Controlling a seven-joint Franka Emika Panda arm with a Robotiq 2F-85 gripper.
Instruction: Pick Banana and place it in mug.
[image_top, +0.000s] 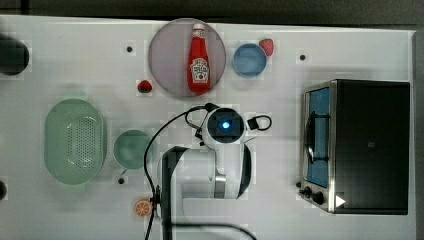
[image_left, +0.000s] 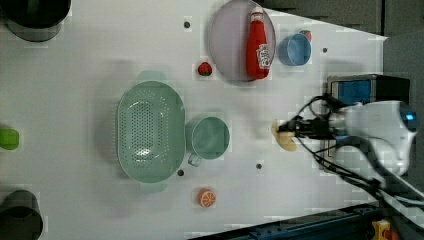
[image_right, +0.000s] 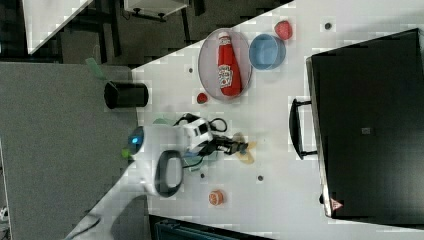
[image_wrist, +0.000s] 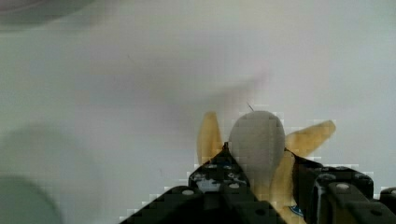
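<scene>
Wrist view: gripper (image_wrist: 261, 179) pinches the banana (image_wrist: 258, 142) (peel flaps splayed) above the tabletop (image_wrist: 140, 93), apart from the mug (image_left: 210, 138).

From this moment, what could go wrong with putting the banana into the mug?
1. The gripper brackets the peeled banana low on its body, with the peel flaps splayed out; the soft fruit may slip or tilt on lifting.
2. The mint-green mug sits just beside the green perforated basket, so a slightly long carry could drop the banana into the basket.
3. The splayed peel may catch the mug's rim.
</scene>
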